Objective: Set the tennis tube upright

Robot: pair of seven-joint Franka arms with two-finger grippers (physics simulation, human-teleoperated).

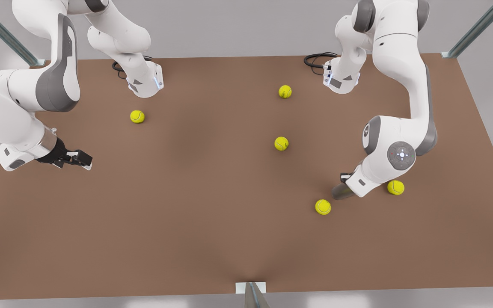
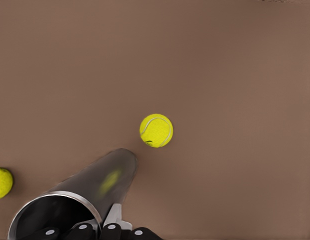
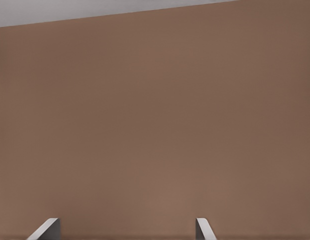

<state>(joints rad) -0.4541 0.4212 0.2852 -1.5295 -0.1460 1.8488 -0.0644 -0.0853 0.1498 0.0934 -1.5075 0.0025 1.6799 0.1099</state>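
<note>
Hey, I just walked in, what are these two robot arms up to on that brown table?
The left gripper, on the front view's right, is at the open, light-rimmed end of the grey metallic tennis tube, which is tilted rather than upright, between two yellow tennis balls. Whether its fingers have closed on the rim can't be made out. The right gripper waits open above bare brown table on the front view's left. Three more balls lie scattered farther back.

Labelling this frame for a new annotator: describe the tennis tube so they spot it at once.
Start at the arm on the front view's right, bent low over the brown table. The tennis tube pokes out from under its wrist, at the left gripper, between two yellow tennis balls. It is the one grey metallic cylinder, with a lighter rim around its open end.
</note>
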